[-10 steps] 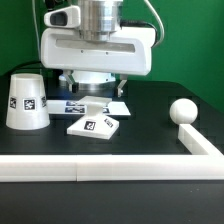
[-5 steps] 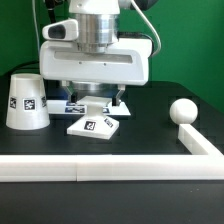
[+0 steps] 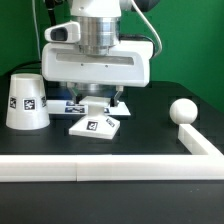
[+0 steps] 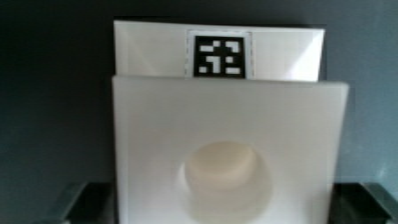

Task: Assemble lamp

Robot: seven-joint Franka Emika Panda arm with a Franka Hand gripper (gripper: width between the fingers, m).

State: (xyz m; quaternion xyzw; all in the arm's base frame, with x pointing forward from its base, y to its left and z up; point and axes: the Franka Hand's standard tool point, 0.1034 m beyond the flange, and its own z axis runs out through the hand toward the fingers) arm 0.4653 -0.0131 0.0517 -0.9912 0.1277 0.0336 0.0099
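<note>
The flat square lamp base (image 3: 97,125) lies on the black table just below my gripper (image 3: 97,103). My fingers stand on either side of its rear part and are still closing toward its edges. In the wrist view the base (image 4: 222,110) fills the picture, with a tag at its far end and a round dimple near the jaws. My gripper (image 4: 217,205) shows only as dark fingertips (image 4: 80,203) at the base's two sides. The cone-shaped shade (image 3: 27,100) stands at the exterior view's left. The ball-shaped bulb (image 3: 182,112) rests at the exterior view's right.
The marker board (image 3: 62,104) lies flat behind the base, mostly under the gripper. A white rail (image 3: 100,168) runs along the front of the table and turns back along the exterior view's right side (image 3: 205,145), next to the bulb.
My gripper has come down over the base and its fingers now sit at the base's sides. The base is still in about the same place. Shade and bulb have not moved.
</note>
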